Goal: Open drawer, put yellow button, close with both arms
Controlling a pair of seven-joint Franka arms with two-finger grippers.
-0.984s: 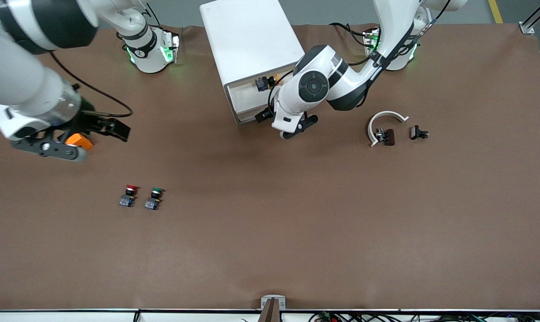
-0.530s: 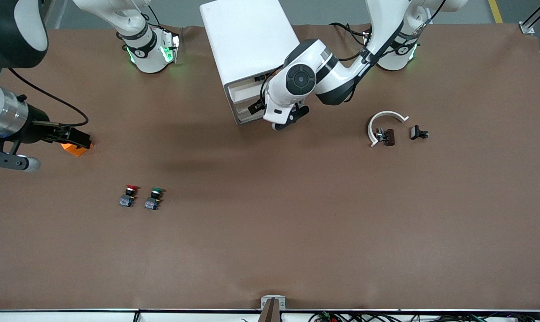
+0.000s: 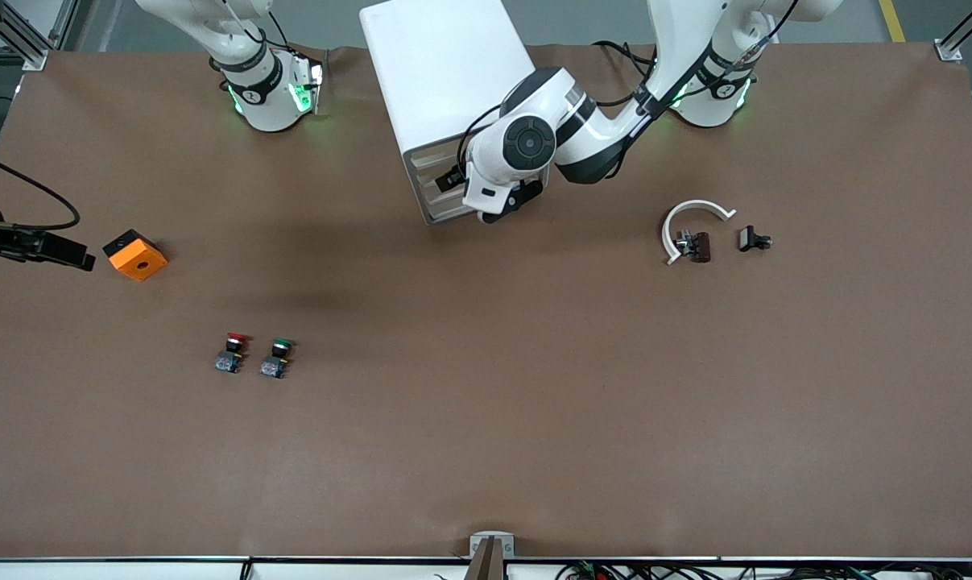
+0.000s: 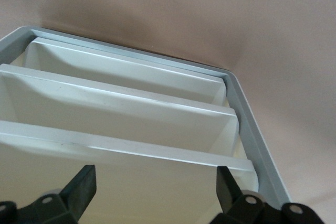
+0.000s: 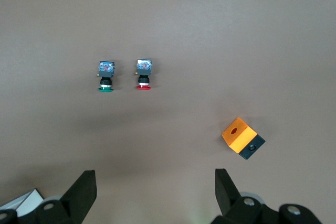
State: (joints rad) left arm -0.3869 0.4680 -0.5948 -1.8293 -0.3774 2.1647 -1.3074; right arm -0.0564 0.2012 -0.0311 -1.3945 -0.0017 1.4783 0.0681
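Observation:
The white cabinet [image 3: 445, 72] stands between the arm bases. No drawer sticks out of its front [image 3: 436, 189]. In the left wrist view the cream drawer fronts [image 4: 121, 108] fill the picture close up. My left gripper [image 3: 463, 184] is at the cabinet front, open and empty, its fingers [image 4: 80, 186] astride a cream drawer front [image 4: 152, 182]. The yellow button is hidden. My right gripper [image 3: 57, 251] is open and empty, up over the right arm's end of the table beside the orange box; its fingers [image 5: 84, 188] show in the right wrist view.
An orange box with a hole [image 3: 135, 254] lies at the right arm's end, also in the right wrist view [image 5: 242, 137]. Red-capped [image 3: 232, 353] and green-capped [image 3: 277, 358] switches lie nearer the front camera. A white curved piece [image 3: 691, 213] and small black parts [image 3: 753, 238] lie toward the left arm's end.
The left gripper moved in against the cabinet; the open drawer slid in and the yellow button went out of sight. The right arm drew back toward the table's end, uncovering the orange box.

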